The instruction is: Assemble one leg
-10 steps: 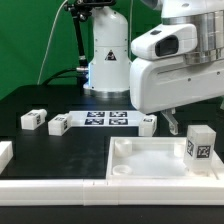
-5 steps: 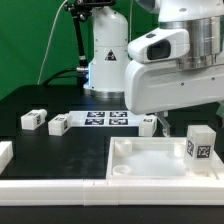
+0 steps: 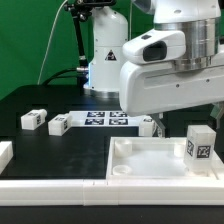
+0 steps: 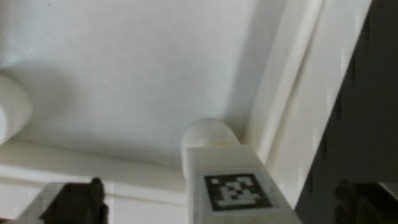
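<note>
Leg (image 3: 200,146) upright in tray (image 3: 130,162) corner, exterior view's right. End effector (image 4: 222,205) spread wide, empty, leg ahead. Likely best: straddle leg evenly, descend straight, close squarely, clear of tray wall.

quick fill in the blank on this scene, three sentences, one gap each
1. One leg stands upright on the large white ____.
2. The marker board lies flat on the ____ table.
3. To the exterior view's left of the marker board lie ____ more legs.

Missing words: tray; black; two.
</note>
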You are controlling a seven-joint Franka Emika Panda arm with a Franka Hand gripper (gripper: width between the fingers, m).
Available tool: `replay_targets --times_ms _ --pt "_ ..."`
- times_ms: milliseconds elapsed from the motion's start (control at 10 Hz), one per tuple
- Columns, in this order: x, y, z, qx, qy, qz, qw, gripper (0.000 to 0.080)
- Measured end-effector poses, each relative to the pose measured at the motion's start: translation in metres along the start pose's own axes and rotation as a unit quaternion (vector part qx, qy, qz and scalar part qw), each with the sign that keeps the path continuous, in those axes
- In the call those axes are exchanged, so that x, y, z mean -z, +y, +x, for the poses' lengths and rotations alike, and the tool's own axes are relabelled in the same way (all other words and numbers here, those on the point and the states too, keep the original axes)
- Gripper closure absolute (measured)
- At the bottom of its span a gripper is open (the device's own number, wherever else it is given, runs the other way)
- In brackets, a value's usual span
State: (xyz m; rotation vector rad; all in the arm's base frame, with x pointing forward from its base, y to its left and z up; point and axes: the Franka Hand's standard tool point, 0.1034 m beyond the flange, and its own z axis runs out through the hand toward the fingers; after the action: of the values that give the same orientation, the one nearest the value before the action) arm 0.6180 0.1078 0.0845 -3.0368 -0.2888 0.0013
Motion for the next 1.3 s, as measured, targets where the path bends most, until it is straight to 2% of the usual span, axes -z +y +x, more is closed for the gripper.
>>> replay_targets --times_ms 200,400,700,900,1000,1100,1300 --pt "-0.003 -0.009 0.009 0.002 0.020 -0.008 1.000 0.0150" --pt "0.000 0.002 0.016 0.005 0.017 -0.010 1.000 0.0150" --pt "-0.005 0.004 0.017 0.017 0.020 -0.010 1.000 0.0150" --pt "-0.005 0.003 0.017 0.018 0.020 -0.010 1.000 0.0413" --pt "-0.005 0.003 0.017 0.019 0.020 -0.010 1.000 0.0413" --pt "-0.006 0.003 0.017 0.018 0.019 -0.010 1.000 0.0508" --pt "-0.006 0.002 0.017 0.005 0.020 -0.009 1.000 0.0508"
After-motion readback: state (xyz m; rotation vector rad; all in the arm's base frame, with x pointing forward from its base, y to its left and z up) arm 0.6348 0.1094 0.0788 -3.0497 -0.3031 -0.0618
